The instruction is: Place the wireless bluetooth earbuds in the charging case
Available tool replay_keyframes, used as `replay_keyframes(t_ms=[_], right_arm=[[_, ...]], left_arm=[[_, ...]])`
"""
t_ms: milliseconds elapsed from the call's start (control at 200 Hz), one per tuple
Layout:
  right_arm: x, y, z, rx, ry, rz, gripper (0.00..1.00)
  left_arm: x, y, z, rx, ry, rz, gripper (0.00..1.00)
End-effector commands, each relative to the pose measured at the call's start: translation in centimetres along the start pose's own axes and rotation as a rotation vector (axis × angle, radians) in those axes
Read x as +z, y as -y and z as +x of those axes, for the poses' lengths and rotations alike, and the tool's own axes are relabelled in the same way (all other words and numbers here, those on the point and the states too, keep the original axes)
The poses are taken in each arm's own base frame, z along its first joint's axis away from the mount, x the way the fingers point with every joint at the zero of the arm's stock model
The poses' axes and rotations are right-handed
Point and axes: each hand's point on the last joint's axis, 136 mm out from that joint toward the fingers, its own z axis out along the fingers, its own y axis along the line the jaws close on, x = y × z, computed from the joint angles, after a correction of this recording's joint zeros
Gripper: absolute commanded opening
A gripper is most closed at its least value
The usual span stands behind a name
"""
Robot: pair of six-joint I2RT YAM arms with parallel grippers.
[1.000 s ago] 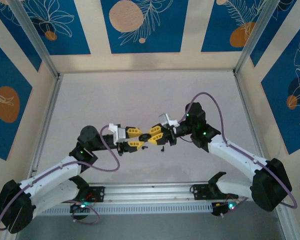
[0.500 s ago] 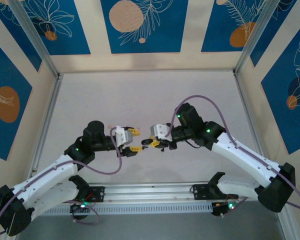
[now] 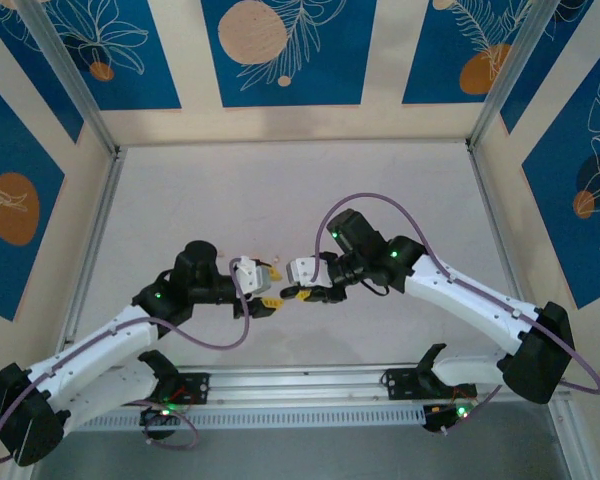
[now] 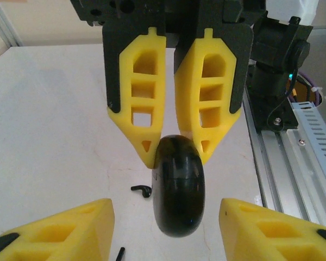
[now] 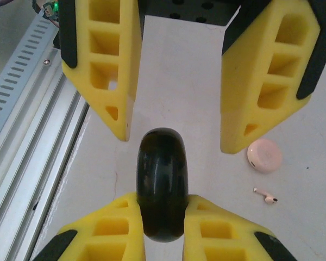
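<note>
Black charging case (image 5: 162, 185) clamped in right jaws; left jaws open around it; rail (image 5: 27, 136) close.

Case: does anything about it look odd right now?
The black case is pinched on edge in the right claw and looks shut, while a black earbud and a pink earbud lie loose on the table.

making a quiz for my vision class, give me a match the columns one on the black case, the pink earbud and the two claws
Things:
1 black case
2 pale pink earbud
3 left claw
4 right claw

States:
a open, a finger either side of the case
b lying on the table beside the pink round case
c shut
d gripped edge-on by a claw

Pairs: 1-d, 2-b, 3-a, 4-c
</note>
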Motion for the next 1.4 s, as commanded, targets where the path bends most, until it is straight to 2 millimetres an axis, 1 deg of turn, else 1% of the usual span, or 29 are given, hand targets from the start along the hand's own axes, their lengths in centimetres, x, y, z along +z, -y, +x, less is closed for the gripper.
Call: replay_keyframes(t_ms=[0,120,225,285,360,415,515,595,700,815,1010,1195,1305,1395], right_arm=[[-0.3,0.0,-2.1,-0.049,0.065,-0.019,0.14],[-0.3,0.0,-2.5,-0.06,0.085,-0.023,0.14],[-0.5,0.0,-2.6,-0.057,0.095,-0.02,0.16],[-0.8,0.2,-2.5,-0.044,0.123,-0.011,0.2],[-1.7,0.5,-2.5,-0.015,0.192,0.012,0.33],[-2.6,0.3,-2.3,0.013,0.256,0.019,0.39],[-4.4,0.0,-2.3,0.051,0.391,0.029,0.43],[-5.4,-0.3,-2.4,0.066,0.483,0.037,0.45],[-6.2,-0.8,-3.1,0.054,0.566,0.026,0.45],[-6.4,-0.8,-3.8,0.056,0.608,-0.001,0.46],[-5.6,-0.1,-4.3,0.081,0.613,-0.035,0.46],[-5.0,0.0,-4.9,0.082,0.616,-0.071,0.45],[-4.8,0.1,-5.1,0.08,0.616,-0.083,0.39],[-4.8,0.1,-5.3,0.074,0.617,-0.083,0.3]], left_arm=[[0.1,0.8,-1.2,0.022,0.019,0.051,0.45],[0.2,0.9,-1.2,0.018,0.021,0.061,0.29],[0.1,1.1,-1.4,0.022,0.03,0.069,0.2],[0.0,1.2,-1.4,0.028,0.038,0.064,0.18],[-0.1,1.1,-1.4,0.042,0.054,0.047,0.16],[-0.2,1.1,-1.6,0.048,0.075,0.036,0.15],[-0.5,1.3,-2.6,0.053,0.144,0.036,0.15],[-0.6,1.6,-3.5,0.052,0.211,0.048,0.15],[-0.7,1.7,-4.3,0.048,0.265,0.058,0.15],[-0.8,1.6,-4.9,0.05,0.308,0.058,0.15],[-0.9,1.7,-5.6,0.051,0.341,0.067,0.15],[-1.0,1.7,-5.7,0.047,0.354,0.064,0.15],[-0.9,1.6,-5.8,0.046,0.361,0.064,0.15],[-0.9,1.6,-5.8,0.045,0.362,0.067,0.15]])
